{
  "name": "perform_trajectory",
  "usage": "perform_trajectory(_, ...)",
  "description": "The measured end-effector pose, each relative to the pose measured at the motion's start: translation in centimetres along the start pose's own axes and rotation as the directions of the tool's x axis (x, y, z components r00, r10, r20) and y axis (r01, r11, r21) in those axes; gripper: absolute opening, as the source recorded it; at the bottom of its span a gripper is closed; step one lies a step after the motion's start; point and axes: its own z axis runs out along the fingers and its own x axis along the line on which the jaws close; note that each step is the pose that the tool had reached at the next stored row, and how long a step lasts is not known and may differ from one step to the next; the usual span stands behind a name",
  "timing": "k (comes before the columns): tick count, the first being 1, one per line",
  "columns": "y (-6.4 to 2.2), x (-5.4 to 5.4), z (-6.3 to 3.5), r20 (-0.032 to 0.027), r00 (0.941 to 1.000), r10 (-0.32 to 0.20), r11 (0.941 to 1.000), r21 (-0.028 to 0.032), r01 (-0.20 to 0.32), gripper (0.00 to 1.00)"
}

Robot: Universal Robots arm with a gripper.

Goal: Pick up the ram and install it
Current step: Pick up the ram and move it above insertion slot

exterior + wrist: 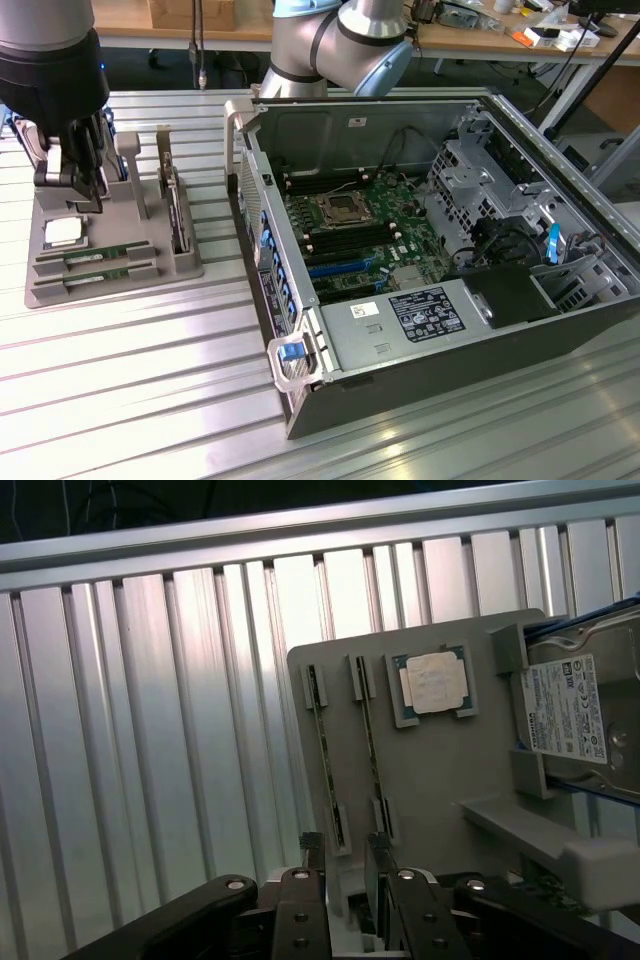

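Observation:
Two green ram sticks (96, 256) (96, 276) lie edge-up in slots of a grey holder tray (110, 290) on the exterior view's left. In the wrist view the same two ram sticks (328, 762) (373, 750) run side by side across the tray (440, 780). My gripper (80, 195) hangs above the tray's far end, close to the square silver processor chip (62, 232). Seen from the wrist, the gripper (345, 865) stands open and holds nothing, its black fingers (300, 900) just beyond the sticks' near ends.
A hard drive (178, 215) (572, 712) lies flat at the tray's end, next to the processor chip (432, 683). The open computer case (300, 350) sits on the exterior view's right, showing the motherboard (345, 225) and its memory slots. The table is ribbed metal (120, 400).

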Motion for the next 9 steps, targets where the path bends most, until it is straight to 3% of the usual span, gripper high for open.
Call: perform_trajectory(9,-0.02,0.02,0.39,0.0,1.0,0.0,1.0,0.0,0.0,0.3)
